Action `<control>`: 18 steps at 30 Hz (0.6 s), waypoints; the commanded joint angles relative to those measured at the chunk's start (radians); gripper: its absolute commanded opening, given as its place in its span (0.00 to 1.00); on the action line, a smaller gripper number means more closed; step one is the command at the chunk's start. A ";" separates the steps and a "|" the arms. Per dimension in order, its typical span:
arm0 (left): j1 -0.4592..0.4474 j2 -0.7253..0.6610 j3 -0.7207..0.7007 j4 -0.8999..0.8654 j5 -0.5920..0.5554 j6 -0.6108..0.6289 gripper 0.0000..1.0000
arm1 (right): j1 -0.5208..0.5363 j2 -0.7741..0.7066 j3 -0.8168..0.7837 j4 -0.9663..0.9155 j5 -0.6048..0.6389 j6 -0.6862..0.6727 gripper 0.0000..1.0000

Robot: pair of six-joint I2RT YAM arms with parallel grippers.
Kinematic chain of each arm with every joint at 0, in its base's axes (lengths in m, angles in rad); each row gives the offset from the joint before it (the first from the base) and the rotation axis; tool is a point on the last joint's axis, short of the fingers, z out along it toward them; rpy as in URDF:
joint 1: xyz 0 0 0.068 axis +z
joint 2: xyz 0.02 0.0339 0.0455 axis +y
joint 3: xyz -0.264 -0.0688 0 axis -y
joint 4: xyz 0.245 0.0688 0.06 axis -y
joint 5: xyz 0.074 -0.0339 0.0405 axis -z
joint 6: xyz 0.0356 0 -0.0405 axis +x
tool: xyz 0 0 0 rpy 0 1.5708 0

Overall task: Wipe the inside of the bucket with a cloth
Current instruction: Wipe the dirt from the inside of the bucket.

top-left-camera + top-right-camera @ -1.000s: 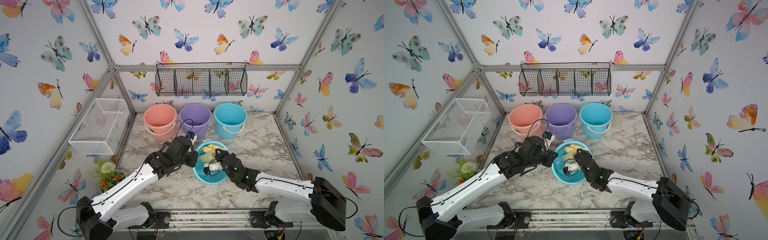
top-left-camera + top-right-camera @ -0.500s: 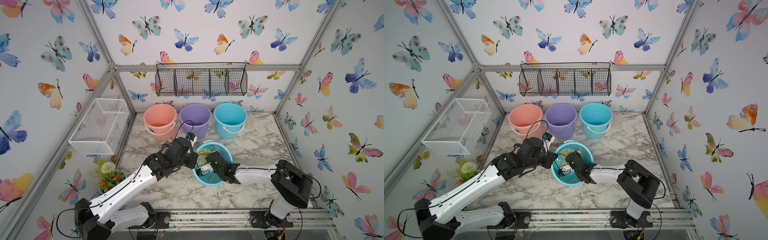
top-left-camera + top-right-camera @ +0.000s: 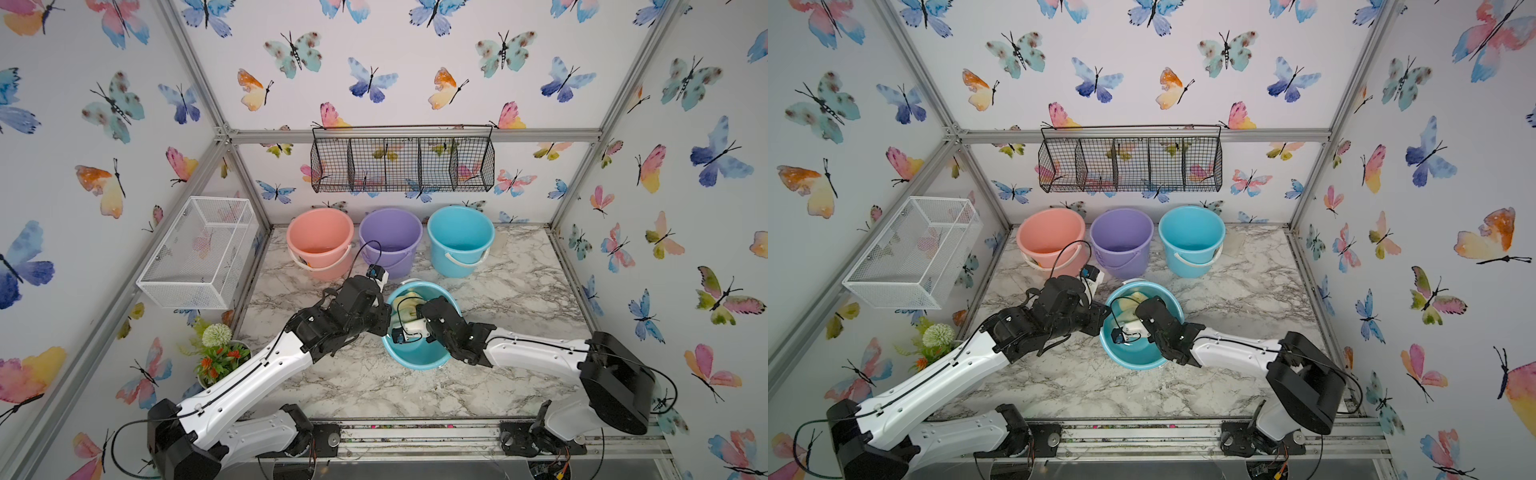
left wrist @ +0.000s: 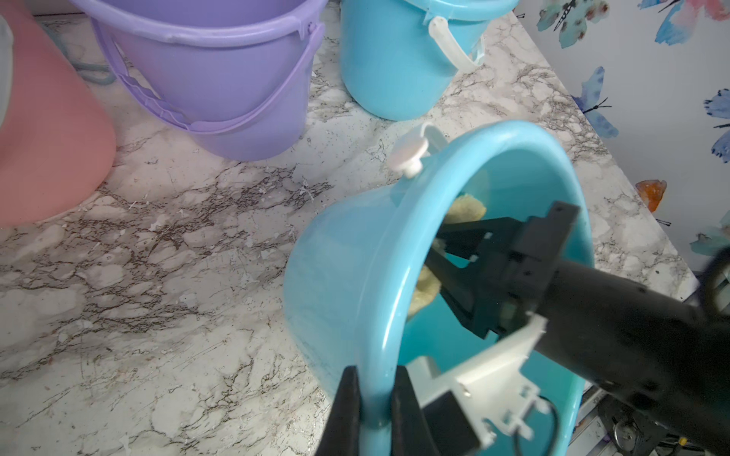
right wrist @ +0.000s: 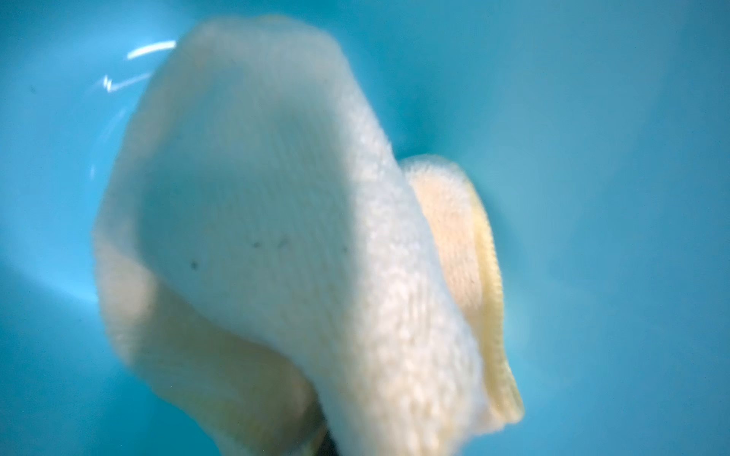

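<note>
A light blue bucket lies tilted on the marble table, its mouth toward the right arm. My left gripper is shut on the bucket's rim, one finger outside the wall and one inside. My right gripper reaches into the bucket and is shut on the pale yellow cloth. In the right wrist view the cloth fills the middle, bunched against the bucket's blue inner wall. It hides the right fingertips.
Three upright buckets stand along the back: pink, purple and blue. A black wire basket hangs on the back wall and a white mesh basket on the left wall. A small flower pot sits at the front left.
Over the last second the right gripper has moved down deeper into the bucket, moving the cloth inside. The left gripper has kept its hold on the rim.
</note>
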 commanded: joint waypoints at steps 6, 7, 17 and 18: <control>0.002 -0.023 -0.060 0.051 -0.014 -0.096 0.00 | -0.001 -0.163 0.034 -0.046 -0.199 0.707 0.02; 0.003 -0.029 -0.066 0.062 -0.016 -0.109 0.00 | -0.001 -0.164 0.040 -0.033 -0.215 0.824 0.02; 0.003 -0.081 -0.118 0.170 -0.079 -0.183 0.00 | -0.001 -0.176 0.019 0.114 -0.249 1.856 0.02; 0.003 -0.083 -0.118 0.172 -0.080 -0.184 0.00 | -0.001 -0.174 0.017 0.123 -0.245 1.923 0.02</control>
